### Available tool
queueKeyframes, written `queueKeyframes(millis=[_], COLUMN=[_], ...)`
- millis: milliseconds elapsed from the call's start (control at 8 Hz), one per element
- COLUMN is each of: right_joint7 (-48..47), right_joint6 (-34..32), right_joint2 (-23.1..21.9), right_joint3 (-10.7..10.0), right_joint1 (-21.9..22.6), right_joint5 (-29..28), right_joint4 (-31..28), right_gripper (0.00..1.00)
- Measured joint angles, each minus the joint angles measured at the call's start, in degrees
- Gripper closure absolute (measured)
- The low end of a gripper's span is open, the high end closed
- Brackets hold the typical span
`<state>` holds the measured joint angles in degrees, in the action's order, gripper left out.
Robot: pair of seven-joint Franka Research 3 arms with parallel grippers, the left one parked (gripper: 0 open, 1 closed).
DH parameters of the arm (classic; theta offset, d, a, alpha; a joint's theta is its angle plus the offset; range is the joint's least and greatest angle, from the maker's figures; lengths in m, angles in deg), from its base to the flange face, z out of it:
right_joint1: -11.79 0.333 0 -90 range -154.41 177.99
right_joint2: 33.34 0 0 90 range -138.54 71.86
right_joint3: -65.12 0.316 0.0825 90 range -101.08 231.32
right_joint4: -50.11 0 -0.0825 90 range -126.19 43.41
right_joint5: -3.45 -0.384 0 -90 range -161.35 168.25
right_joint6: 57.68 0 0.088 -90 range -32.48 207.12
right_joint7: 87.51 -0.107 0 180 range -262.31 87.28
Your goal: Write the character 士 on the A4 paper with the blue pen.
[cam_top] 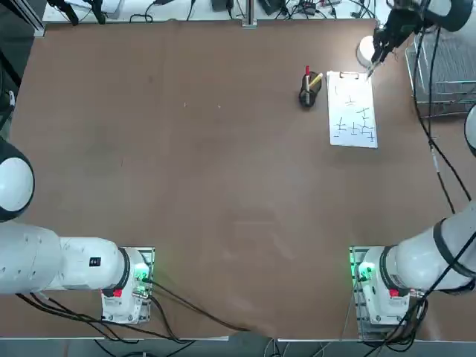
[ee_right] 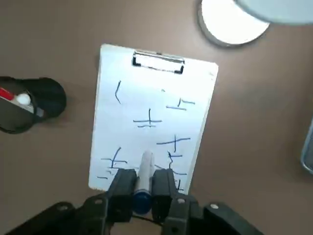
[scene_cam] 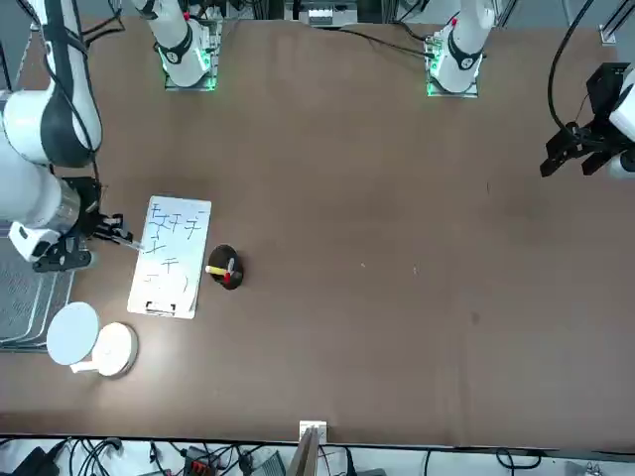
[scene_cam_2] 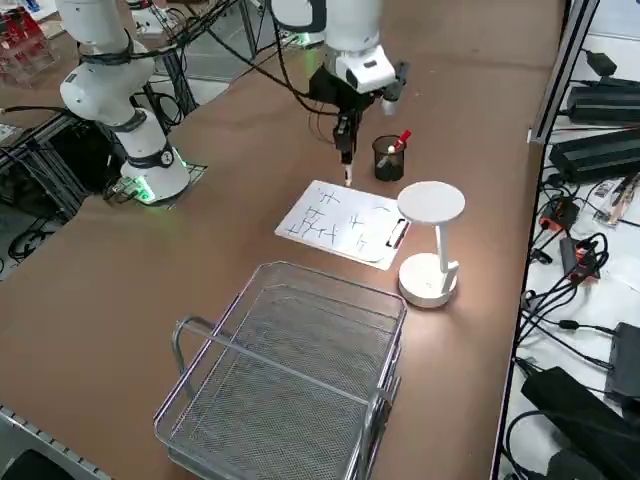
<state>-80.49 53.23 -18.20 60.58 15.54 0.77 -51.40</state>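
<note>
The right gripper [scene_cam: 111, 230], shut on the slim white pen with a blue end [scene_cam: 127, 239], hung beside the white A4 paper [scene_cam: 170, 258]. Beside the sheet stood a black round pen cup [scene_cam: 226, 269].

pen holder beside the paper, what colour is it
Black pen holder, clearest in the right wrist view.

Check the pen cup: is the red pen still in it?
Yes, the red pen stands in the black cup beside the paper.
</note>
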Motion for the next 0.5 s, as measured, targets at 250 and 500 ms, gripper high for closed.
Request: queueKeyframes(millis=[250, 500], right_joint7=[-0.7, -5.4], right_joint6=[6.2, 8.2], right_joint2=[-3.6, -8.9], right_joint3=[0.5, 3.7], right_joint1=[-1.3, -3.8], right_joint5=[0.4, 1.3], right_joint4=[-9.3, -17.8], right_gripper=[0.79, 0.79])
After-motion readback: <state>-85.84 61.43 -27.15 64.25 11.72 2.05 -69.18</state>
